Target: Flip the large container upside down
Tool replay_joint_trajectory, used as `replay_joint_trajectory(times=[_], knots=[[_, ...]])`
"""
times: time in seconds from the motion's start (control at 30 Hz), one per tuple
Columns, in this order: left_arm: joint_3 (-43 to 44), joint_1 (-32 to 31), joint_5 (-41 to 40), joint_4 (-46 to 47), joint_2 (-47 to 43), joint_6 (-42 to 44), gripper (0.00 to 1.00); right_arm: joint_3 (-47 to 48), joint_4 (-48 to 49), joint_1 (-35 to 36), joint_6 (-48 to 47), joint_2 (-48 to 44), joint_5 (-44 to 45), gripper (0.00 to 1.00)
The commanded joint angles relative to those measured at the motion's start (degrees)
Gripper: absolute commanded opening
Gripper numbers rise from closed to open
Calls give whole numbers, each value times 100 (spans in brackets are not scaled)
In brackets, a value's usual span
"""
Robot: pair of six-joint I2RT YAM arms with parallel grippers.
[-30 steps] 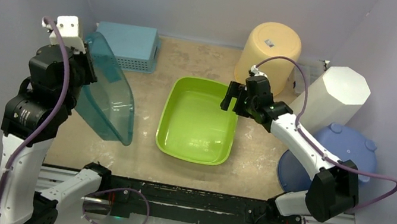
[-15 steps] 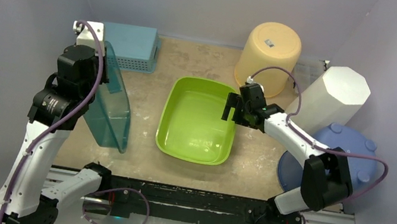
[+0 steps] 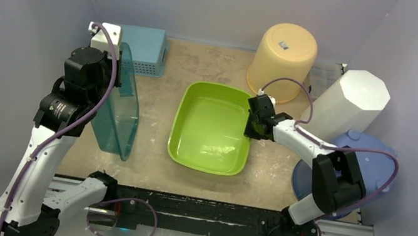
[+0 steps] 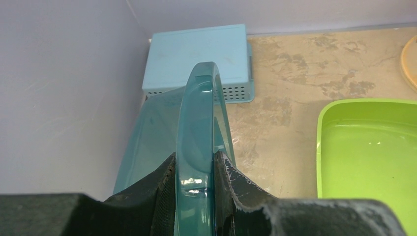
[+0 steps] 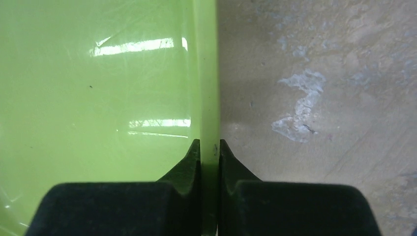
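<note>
A large teal see-through container (image 3: 120, 113) stands on its side at the left, its rim (image 4: 199, 113) edge-up in the left wrist view. My left gripper (image 4: 195, 164) is shut on that rim from the front, nearly level, near the container's far end (image 3: 114, 68). A large green tub (image 3: 211, 128) lies open side up in the middle of the table. My right gripper (image 3: 254, 125) is shut on the tub's right rim (image 5: 209, 73), with one finger inside the tub and one outside (image 5: 210, 145).
A light blue basket (image 3: 138, 46) lies upside down at the back left, close behind the teal container. An upturned yellow bucket (image 3: 285, 51) stands at the back, a white bin (image 3: 351, 102) and a blue round tub (image 3: 370, 166) at the right. Walls enclose three sides.
My left arm swung the teal container from leaning to nearly upright on its side. My right gripper came down onto the green tub's right rim and shut on it.
</note>
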Motion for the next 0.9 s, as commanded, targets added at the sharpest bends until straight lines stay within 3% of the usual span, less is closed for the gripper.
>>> replay_joint_trajectory(times=[0.0,0.53,0.87], knots=[[-191,-249,96,-135,-5,74,0,-113,-166,10,-16,-441,482,0],[-854,-2320,-988,-5,240,-1139,0,203,-950,10,-118,-1868,1188,0],[-2009,-3593,-1590,810,462,-2512,0,463,-1379,10,-176,-2303,1507,0]])
